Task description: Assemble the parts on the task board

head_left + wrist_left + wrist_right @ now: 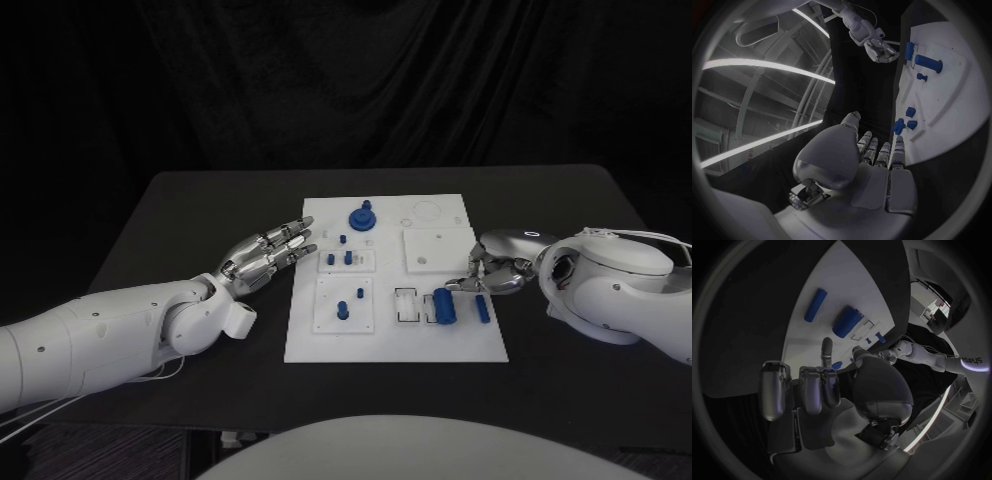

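Note:
The white task board point(397, 340) lies mid-table. On it stand a large blue knob point(362, 217), small blue pegs point(346, 258) and one more peg point(343, 311). A blue cylinder point(444, 305) and a thin blue bar point(482, 307) lie near its right side. My left hand point(267, 255) hovers flat by the board's left edge with its fingers straight and holds nothing. My right hand point(490, 272) sits at the right edge, fingers curled. In the right wrist view nothing is pinched between its thumb and a finger, just short of the cylinder point(847, 321) and the bar point(816, 304).
Black table point(202, 210) surrounds the board, with bare room on its left, far and near sides. Both white forearms lie low over the table on either side. A white recessed square point(433, 250) and a ring-shaped socket point(428, 211) mark the board's far right.

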You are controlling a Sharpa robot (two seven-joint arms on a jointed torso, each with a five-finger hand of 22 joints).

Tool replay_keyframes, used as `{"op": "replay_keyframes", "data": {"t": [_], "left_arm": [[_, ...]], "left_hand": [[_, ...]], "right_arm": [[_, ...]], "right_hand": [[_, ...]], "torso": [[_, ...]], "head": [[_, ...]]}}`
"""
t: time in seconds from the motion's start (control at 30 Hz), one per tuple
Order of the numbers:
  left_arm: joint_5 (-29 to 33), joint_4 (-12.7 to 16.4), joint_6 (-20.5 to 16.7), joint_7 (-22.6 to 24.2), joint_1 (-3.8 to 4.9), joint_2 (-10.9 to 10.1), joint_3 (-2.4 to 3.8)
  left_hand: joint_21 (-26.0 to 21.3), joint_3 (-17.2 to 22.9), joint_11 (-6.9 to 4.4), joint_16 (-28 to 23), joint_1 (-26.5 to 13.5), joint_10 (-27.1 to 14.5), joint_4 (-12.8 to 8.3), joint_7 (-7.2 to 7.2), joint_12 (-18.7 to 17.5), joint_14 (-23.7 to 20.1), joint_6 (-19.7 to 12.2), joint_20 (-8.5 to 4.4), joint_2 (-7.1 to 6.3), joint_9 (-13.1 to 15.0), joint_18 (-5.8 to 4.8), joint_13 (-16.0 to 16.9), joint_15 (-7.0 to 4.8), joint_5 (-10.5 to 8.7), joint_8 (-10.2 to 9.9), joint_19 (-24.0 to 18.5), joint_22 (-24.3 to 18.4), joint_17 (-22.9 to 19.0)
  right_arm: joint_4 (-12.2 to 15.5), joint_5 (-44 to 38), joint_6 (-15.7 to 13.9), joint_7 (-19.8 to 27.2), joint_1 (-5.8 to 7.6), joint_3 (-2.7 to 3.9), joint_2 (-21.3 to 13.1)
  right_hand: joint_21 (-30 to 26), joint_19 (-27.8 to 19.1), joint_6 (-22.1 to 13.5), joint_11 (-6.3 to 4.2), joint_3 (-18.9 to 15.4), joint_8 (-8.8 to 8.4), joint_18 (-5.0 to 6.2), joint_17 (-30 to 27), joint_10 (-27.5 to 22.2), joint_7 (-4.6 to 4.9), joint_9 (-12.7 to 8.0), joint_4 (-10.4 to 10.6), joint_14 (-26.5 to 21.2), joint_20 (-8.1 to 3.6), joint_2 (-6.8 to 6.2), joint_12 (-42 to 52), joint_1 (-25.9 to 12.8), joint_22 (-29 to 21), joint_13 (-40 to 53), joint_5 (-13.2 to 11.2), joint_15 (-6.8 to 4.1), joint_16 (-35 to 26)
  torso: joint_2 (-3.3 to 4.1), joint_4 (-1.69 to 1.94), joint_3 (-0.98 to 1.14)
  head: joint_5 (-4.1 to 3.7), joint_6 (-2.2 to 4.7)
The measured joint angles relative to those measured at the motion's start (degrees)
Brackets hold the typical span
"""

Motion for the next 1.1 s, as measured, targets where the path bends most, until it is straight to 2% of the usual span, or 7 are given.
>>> {"op": "replay_keyframes", "data": {"t": [0.1, 0.2, 0.57, 1.0, 1.1], "left_arm": [[0.0, 0.1, 0.0, 0.0, -0.03, -0.1, 0.0], [0.0, 0.1, 0.0, 0.0, -0.04, -0.1, 0.0], [0.0, 0.2, 0.0, 0.0, -0.05, -0.2, 0.0], [0.0, -0.1, 0.0, 0.0, -0.06, 0.1, 0.0], [0.0, -0.1, 0.0, 0.0, -0.06, 0.2, 0.0]], "left_hand": [[0.0, 0.1, 0.0, 0.0, 0.0, 0.0, -0.1, 0.0, 0.0, 0.0, 0.0, 0.0, 0.0, 0.0, 0.0, 0.0, 0.0, 0.0, 0.0, 0.0, 0.0, 0.0], [0.0, 0.2, 0.0, 0.0, 0.0, 0.0, -0.2, 0.0, 0.0, 0.0, 0.0, 0.0, 0.0, 0.0, -0.01, 0.0, 0.0, 0.0, 0.0, 0.0, 0.0, 0.0], [0.0, 0.4, 0.0, 0.0, 0.0, 0.0, -0.4, 0.0, 0.0, 0.0, 0.0, 0.0, 0.0, 0.0, 0.0, 0.0, 0.0, 0.03, 0.0, 0.0, 0.0, 0.0], [0.0, 1.0, 0.0, 0.0, 0.0, 0.0, -0.7, 0.0, 0.0, 0.0, 0.0, 0.0, 0.0, 0.0, 0.0, 0.0, 0.0, 0.44, 0.0, 0.0, 0.0, 0.0], [0.0, 1.0, 0.0, 0.0, 0.0, 0.0, -0.7, 0.0, 0.0, 0.0, 0.0, 0.0, 0.0, 0.0, 0.0, 0.0, 0.0, 0.44, 0.0, 0.0, 0.0, 0.0]], "right_arm": [[0.1, -0.8, 0.4, -1.4, -0.85, 0.01, 0.3], [0.2, -1.3, 0.5, -2.3, -1.43, 0.01, 0.6], [0.0, -2.4, 0.3, -3.9, -3.12, 0.03, 1.9], [-1.9, -2.7, 0.3, -4.3, -4.85, 0.03, 4.1], [-2.3, -2.8, 0.3, -4.4, -5.19, 0.1, 4.5]], "right_hand": [[0.0, -0.2, 0.0, 0.0, 0.0, 0.0, 0.01, 0.0, 0.0, 0.0, 0.5, 0.0, 0.0, -0.15, 0.14, 0.0, -0.7, 0.0, 0.0, -0.5, 0.0, -0.3], [0.0, -0.2, 0.0, 0.0, 0.0, 0.0, 0.01, 0.0, 0.0, -0.03, 0.8, 0.0, 0.0, -0.15, -0.24, 0.0, -1.9, 0.0, 0.0, -0.8, 0.0, -0.3], [-0.5, -0.2, -0.8, 0.01, 0.0, -1.19, 0.02, 0.0, 0.0, -0.18, 0.9, 0.0, 0.0, -0.15, 0.14, 0.0, -3.5, 0.0, 0.0, -1.0, 0.0, -0.8], [-2.0, -0.2, -1.0, 0.01, 0.0, -2.52, 0.03, 0.0, 0.0, 0.03, 0.9, 0.0, 0.0, -0.15, 1.72, 0.0, -5.1, 0.0, 0.0, -1.0, 0.0, -1.4], [-2.9, -0.2, -1.0, 0.01, 0.4, -2.68, 0.03, 0.0, 0.0, 0.03, 1.2, -0.1, 0.0, -0.15, 1.72, 0.0, -5.1, 0.0, 0.0, -1.0, 0.0, -2.0]], "torso": [[-0.01, -0.02, -0.03], [-0.03, -0.03, -0.07], [-0.08, -0.03, -0.1], [-0.14, -0.02, -0.1], [-0.14, -0.02, -0.1]], "head": [[-0.6, 0.0], [-1.0, 0.0], [-1.26, 0.0], [-1.33, 0.0], [-1.33, 0.0]]}}
